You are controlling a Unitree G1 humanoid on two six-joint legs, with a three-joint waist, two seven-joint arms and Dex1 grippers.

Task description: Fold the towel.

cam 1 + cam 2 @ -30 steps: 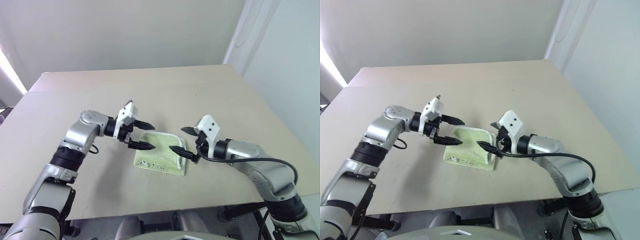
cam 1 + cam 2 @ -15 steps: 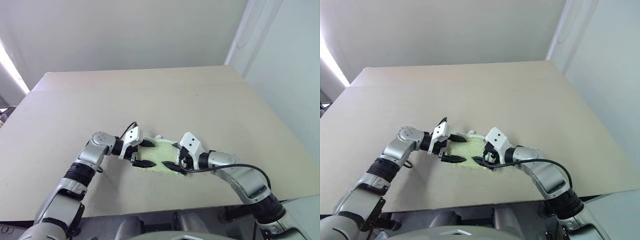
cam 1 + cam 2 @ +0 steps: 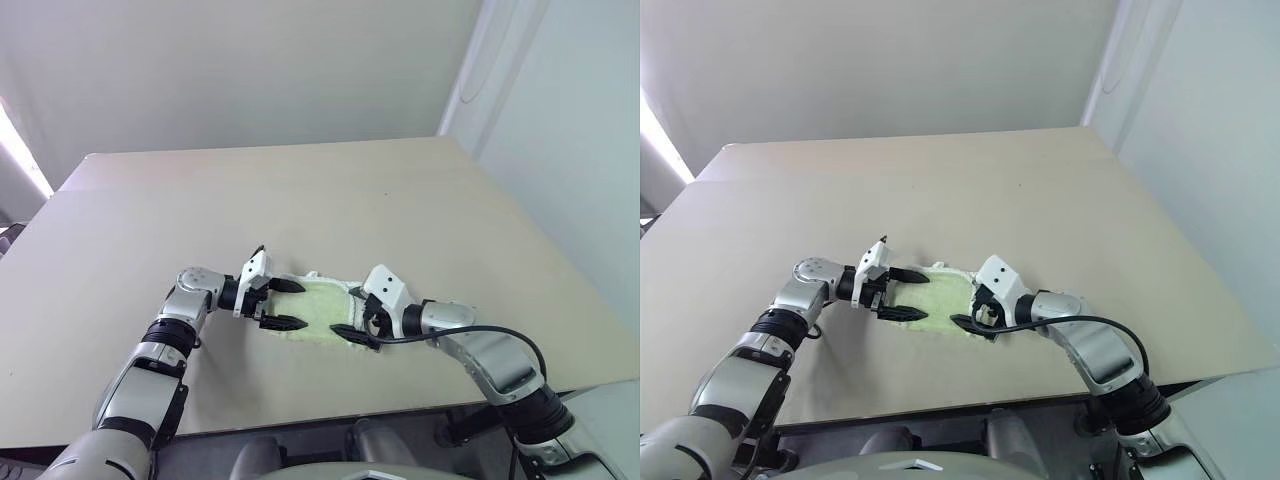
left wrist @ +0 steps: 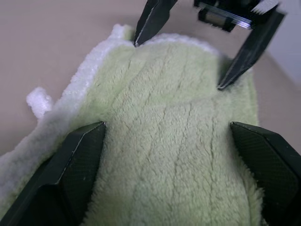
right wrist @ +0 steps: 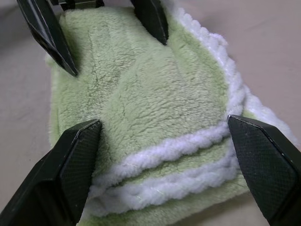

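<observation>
Folded towel (image 3: 318, 308) near the table's (image 3: 330, 190) six o'clock edge, long axis nine-to-three, wide bare tabletop toward twelve, left gripper (image 3: 280, 304) spread wide at its nine o'clock end, right gripper (image 3: 353, 312) likewise at three, neither grasping.

1. The towel (image 3: 318, 307) lies folded on the tabletop (image 3: 400, 200), near its front edge and about midway between its left and right edges.
2. The left gripper (image 3: 283, 304) sits at the towel's left end, one finger on either side of it.
3. The right gripper (image 3: 352, 315) sits at the towel's right end, facing the left one across the cloth.
</observation>
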